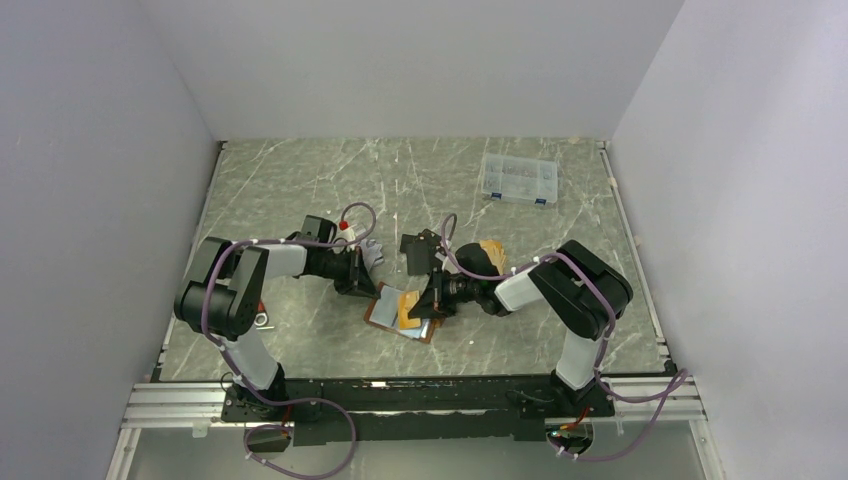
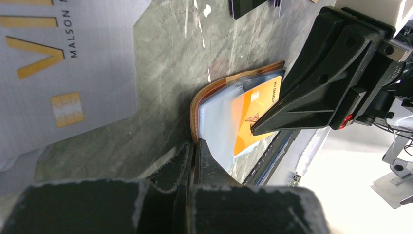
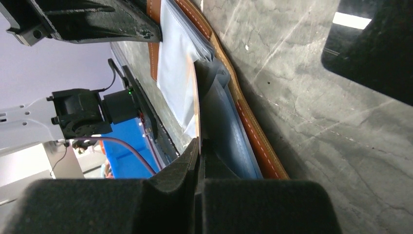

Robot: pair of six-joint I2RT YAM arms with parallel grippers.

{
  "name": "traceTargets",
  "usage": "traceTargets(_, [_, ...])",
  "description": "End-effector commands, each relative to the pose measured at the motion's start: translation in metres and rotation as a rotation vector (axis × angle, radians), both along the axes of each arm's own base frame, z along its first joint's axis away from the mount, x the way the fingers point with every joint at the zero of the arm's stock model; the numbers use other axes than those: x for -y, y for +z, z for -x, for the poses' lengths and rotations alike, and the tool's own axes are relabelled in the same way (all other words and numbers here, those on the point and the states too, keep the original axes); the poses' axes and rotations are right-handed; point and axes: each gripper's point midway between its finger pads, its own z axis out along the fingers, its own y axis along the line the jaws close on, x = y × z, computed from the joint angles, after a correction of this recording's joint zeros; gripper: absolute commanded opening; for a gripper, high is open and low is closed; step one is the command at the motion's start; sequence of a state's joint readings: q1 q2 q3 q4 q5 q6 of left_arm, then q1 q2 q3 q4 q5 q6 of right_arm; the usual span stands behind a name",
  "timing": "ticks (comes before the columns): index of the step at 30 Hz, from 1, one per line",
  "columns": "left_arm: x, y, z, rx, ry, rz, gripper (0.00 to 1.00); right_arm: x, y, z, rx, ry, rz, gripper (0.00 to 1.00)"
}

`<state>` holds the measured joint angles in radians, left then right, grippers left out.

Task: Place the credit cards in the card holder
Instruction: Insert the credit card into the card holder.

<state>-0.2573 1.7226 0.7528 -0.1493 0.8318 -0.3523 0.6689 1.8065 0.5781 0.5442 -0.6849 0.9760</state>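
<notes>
We see the card holder (image 1: 382, 313) on the table (image 1: 300, 180), a card (image 2: 255, 97) on it, a pile (image 1: 418, 250) just behind, box (image 1: 518, 180) far back right.

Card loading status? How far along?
Done: card holder lies open; no card visibly seated. In hand: right gripper pinches an orange card, partly in a clear sleeve; left gripper, shut, sits at the holder's edge. Left: silver pile, black pile, orange pile.

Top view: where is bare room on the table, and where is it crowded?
Bare: the far stretch of the table, behind the left arm and left of the clear box; also the near strip between the card holder and the front edge. Crowded: the middle, where the left gripper and right gripper meet over the holder, credit cards piled just behind.
</notes>
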Motion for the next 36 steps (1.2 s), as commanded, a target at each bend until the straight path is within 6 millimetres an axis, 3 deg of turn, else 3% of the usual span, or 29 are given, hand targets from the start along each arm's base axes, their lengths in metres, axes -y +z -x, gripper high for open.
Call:
traceTargets(1, [0.006, 0.006, 0.017, 0.006, -0.053, 0.019, 0.0, 0.003, -0.009, -0.019, 0.056, -0.099, 0.062, 0.0])
traceTargets(17, [0.005, 0.002, 0.03, -0.016, -0.099, 0.011, 0.0, 0.0, -0.022, -0.005, 0.064, -0.106, 0.118, 0.0])
traceTargets(22, [0.004, 0.001, 0.028, -0.017, -0.095, 0.003, 0.0, 0.007, -0.022, 0.003, 0.07, -0.113, 0.141, 0.24])
traceTargets(27, [0.004, 0.0, 0.028, -0.012, -0.096, 0.001, 0.0, 0.017, -0.019, 0.008, 0.073, -0.116, 0.181, 0.38])
traceTargets(36, [0.003, -0.001, 0.027, -0.007, -0.094, -0.001, 0.0, 0.032, -0.003, 0.002, 0.087, -0.135, 0.152, 0.39])
